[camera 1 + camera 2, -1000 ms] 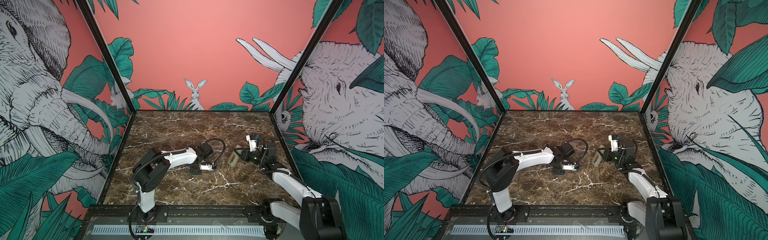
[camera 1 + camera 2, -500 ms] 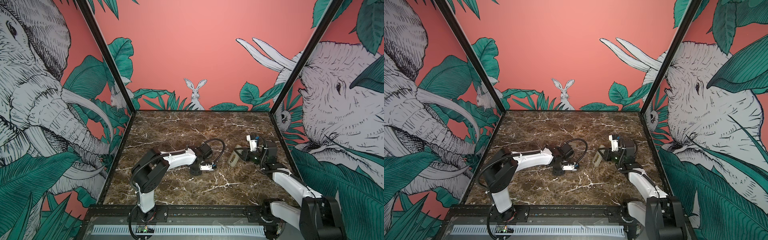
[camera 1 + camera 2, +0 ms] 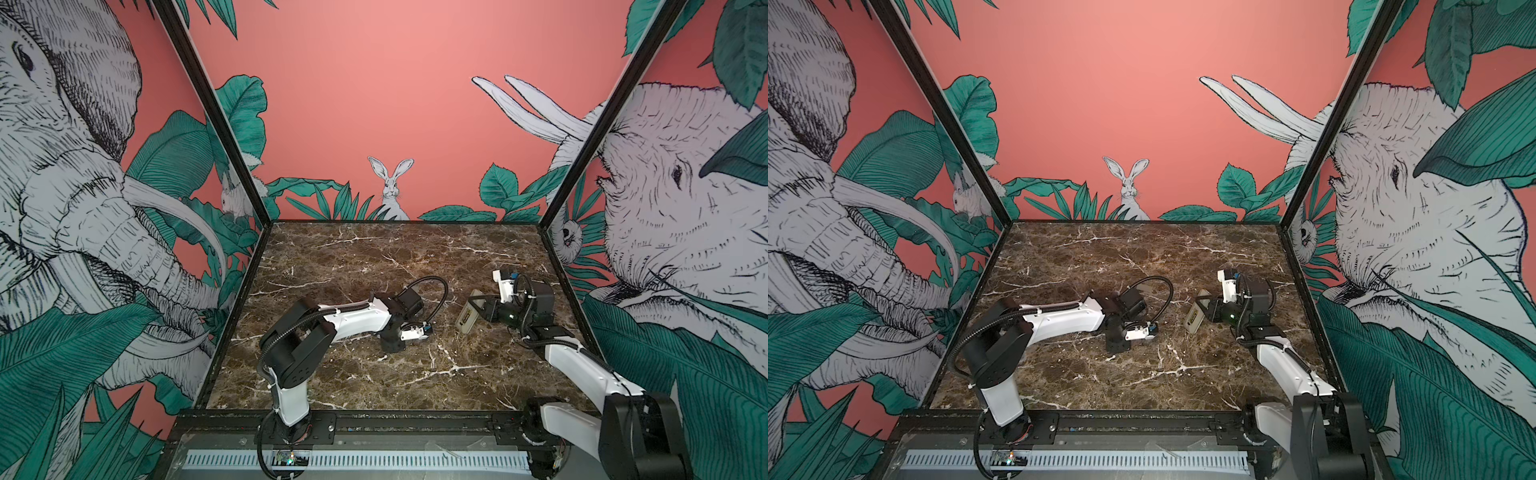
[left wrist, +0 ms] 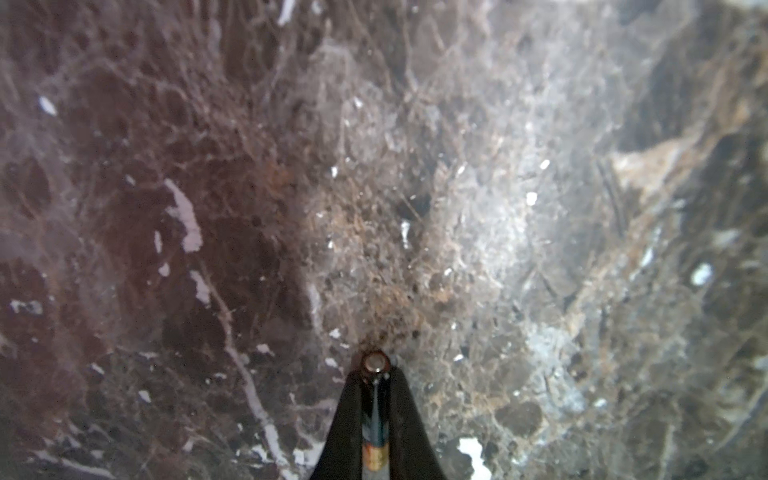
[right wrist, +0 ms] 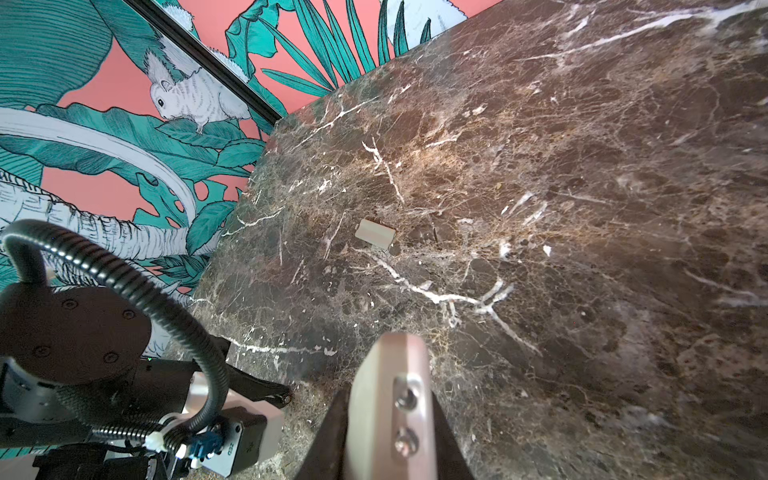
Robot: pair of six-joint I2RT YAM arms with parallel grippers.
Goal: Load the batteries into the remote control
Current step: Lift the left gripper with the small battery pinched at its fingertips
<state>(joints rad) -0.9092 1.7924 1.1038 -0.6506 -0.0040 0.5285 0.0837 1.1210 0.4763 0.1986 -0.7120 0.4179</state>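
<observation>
My left gripper (image 4: 375,376) points down at the marble and is shut on one of the batteries (image 4: 375,363), a slim dark cylinder whose metal end pokes past the fingertips. In both top views that gripper (image 3: 392,345) stands low at the table's middle. My right gripper (image 5: 388,419) is shut on the remote control (image 5: 386,374), seen edge-on with two metal contacts showing. In both top views the remote control (image 3: 466,316) is held tilted off the table, right of centre. Its open back recess faces the left arm, and the right gripper (image 3: 1212,311) is behind it.
A small flat grey cover plate (image 5: 374,234) lies on the marble table (image 3: 374,257) beyond the left arm. Painted walls close the table on three sides, and a black rail (image 3: 374,419) runs along the front edge.
The left gripper's jaws have closed onto the battery. Both arms stay almost where they were, and the right gripper still holds the remote.
</observation>
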